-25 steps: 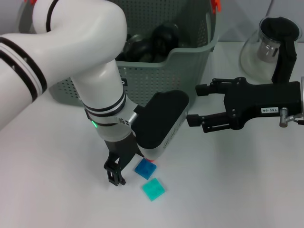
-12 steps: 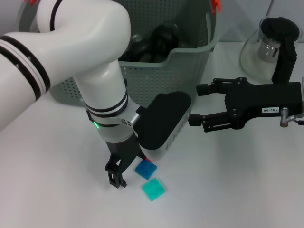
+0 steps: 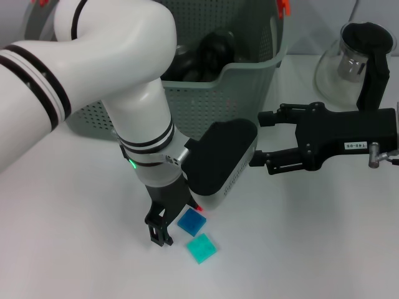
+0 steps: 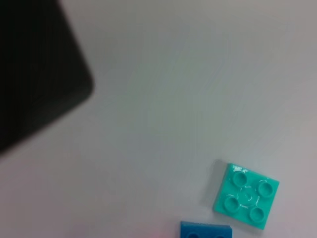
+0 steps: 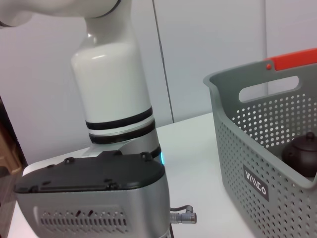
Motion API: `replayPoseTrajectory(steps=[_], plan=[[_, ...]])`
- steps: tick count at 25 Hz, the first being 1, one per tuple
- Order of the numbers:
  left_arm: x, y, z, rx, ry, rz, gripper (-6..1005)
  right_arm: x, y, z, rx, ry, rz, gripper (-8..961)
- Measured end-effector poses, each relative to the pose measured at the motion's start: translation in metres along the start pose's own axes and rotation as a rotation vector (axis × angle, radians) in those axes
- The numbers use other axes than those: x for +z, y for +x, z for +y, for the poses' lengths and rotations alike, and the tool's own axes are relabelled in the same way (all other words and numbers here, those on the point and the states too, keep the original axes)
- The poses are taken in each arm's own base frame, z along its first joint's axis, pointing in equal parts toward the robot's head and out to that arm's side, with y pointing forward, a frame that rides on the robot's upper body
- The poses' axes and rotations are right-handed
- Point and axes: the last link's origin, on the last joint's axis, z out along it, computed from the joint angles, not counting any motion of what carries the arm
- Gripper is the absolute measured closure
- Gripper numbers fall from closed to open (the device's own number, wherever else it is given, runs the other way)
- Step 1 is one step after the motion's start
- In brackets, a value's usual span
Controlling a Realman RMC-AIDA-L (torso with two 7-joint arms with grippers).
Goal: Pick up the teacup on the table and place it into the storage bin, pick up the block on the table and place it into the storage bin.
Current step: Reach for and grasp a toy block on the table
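On the white worktop (image 3: pixel 75 249), nearest me, a teal block (image 3: pixel 201 248) lies just beside a blue block (image 3: pixel 191 222), and the left hand (image 3: pixel 161 229) reaches down right by the blue one, fingers open, gripping nothing I can see. Farther back the right hand (image 3: pixel 262 138) hovers, fingers spread wide and empty. Behind it stands the storage bin (image 3: pixel 243 87) with dark teaware inside.

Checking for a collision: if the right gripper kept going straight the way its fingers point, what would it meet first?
Probably the left arm's black-and-silver wrist housing. The right gripper, open, points across the table toward it, and its lower finger ends beside that housing. Depth is hard to judge, so it might pass just behind.
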Motion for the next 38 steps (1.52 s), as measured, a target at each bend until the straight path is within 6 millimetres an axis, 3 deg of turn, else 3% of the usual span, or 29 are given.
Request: replayPoseTrajectory(steps=[38], plan=[[0.0029,-0.0037,-0.0023,-0.019,-0.004,-0.024,167,-0.0006,0.0042,0.0014,0.019,-0.002,-0.008,24]])
